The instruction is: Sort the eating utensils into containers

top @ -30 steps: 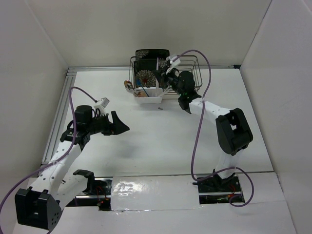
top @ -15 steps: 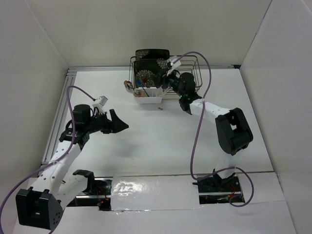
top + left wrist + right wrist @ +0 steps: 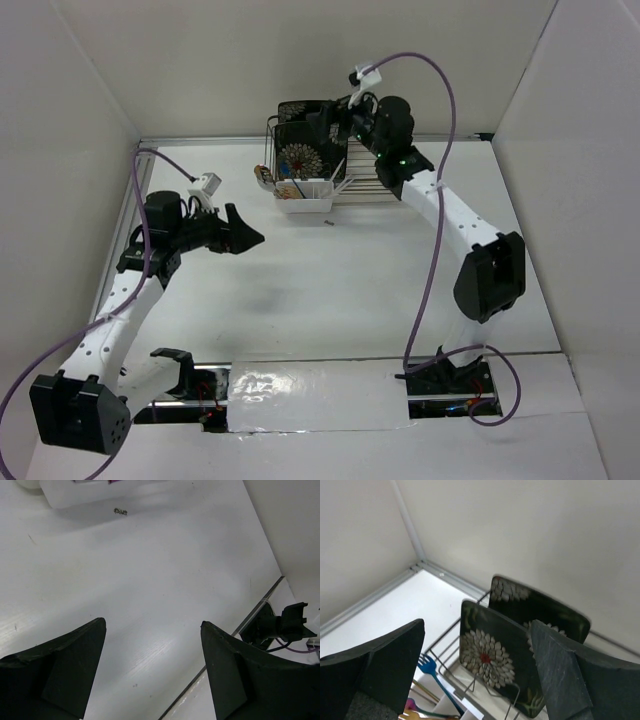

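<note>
Black jaws of the left gripper (image 3: 238, 232) stand wide apart over the bare table (image 3: 350, 290), gripping nothing. The white caddy (image 3: 305, 197) lies well ahead of them. The right gripper (image 3: 335, 118) hangs above the wire rack (image 3: 378, 176).

From the left wrist, both fingers are spread with only tabletop between them.

From the right wrist, the jaws gape empty. Floral plates (image 3: 487, 657) stand below the gap, and a blue fork (image 3: 427, 665) rises just under the left-hand finger.

Plain white walls (image 3: 300, 60) close in a white table (image 3: 330, 290) on three sides. A metal rail (image 3: 118, 225) runs along its left edge, and the near edge shines.
</note>
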Controlling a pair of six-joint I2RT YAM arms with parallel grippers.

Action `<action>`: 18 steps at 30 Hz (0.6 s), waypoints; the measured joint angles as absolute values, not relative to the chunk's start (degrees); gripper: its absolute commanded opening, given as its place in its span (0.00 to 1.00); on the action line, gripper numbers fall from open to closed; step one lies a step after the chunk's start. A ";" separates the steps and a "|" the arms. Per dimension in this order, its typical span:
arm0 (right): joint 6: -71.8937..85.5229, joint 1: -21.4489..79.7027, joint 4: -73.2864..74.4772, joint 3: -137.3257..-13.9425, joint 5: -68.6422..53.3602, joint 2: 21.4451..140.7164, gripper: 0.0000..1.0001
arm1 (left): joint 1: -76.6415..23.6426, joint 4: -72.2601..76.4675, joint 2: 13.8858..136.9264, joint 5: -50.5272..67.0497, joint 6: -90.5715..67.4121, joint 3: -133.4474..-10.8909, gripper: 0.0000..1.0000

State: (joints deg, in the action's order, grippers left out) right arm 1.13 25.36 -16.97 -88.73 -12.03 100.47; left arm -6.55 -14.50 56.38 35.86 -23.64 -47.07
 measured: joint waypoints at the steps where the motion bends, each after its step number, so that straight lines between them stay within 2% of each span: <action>1: 1.13 25.23 -14.09 -91.44 -12.23 100.05 0.93 | -6.57 -14.66 57.23 35.99 -23.03 -48.16 0.93; 3: 1.32 24.95 -10.37 -94.30 -12.10 98.04 1.00 | -6.63 -15.05 58.76 36.12 -22.17 -50.04 0.98; 12: 8.95 23.29 1.76 -88.95 -6.35 80.79 1.00 | -7.07 -18.68 62.08 34.39 -18.41 -57.17 1.00; 15: 13.82 23.22 4.29 -84.01 -5.15 75.94 1.00 | -7.14 -18.70 63.42 33.19 -19.38 -60.01 0.99; 18: 18.48 23.24 5.74 -73.95 -4.71 70.08 1.00 | -7.22 -18.06 64.29 32.64 -20.86 -60.38 0.99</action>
State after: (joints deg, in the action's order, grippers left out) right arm 18.48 23.24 5.74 -73.95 -4.71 70.08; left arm -7.22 -18.06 64.29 32.64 -20.86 -60.38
